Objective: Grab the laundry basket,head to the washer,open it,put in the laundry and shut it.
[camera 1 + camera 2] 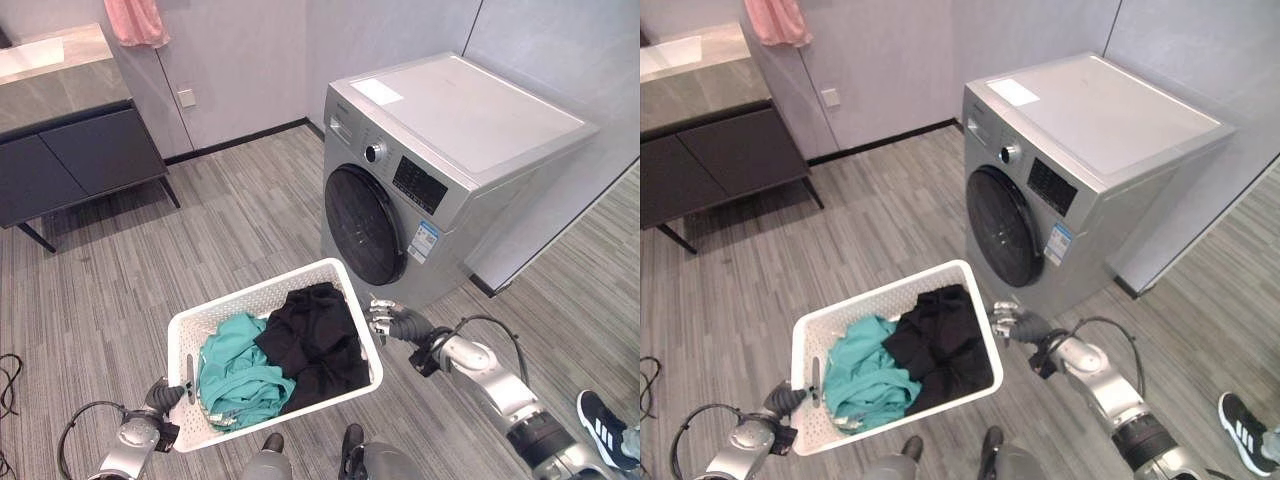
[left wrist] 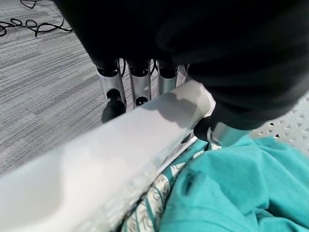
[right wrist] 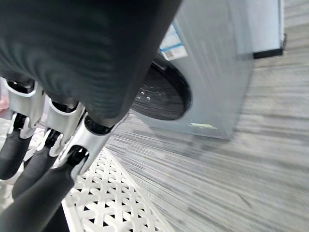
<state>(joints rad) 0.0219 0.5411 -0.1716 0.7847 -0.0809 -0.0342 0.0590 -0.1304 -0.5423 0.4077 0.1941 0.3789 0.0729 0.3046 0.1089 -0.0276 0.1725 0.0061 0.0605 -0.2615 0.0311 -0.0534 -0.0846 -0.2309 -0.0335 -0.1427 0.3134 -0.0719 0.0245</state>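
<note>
The left hand [image 1: 165, 394] has its fingers curled over the rim of the white laundry basket [image 1: 345, 290] at the end far from the washer, with the thumb tucked on the inside. The basket hangs in the air just in front of the washer [image 1: 450, 170], a little to its left. Inside lie a teal garment [image 1: 235, 375] on the far side from the washer and a black garment [image 1: 315, 340] on the near side. The right hand [image 1: 395, 320] is at the basket's end next to the washer; its fingers bend down along the basket wall, but how firmly they hold it cannot be told.

The step seems to be carrying the basket up to the washer. To do it well, both hands should keep the basket level so no clothes slide out — and it should be set down on the floor beside the washer, not in front of the round door [image 1: 362, 222], which is shut and needs room to swing.

Far left of the washer stands a dark cabinet [image 1: 75, 165], with a pink towel [image 1: 137, 20] hanging above it. To the right of the washer, down low, is a person's shoe [image 1: 606, 424] — close to the right arm, so it should move with care.
</note>
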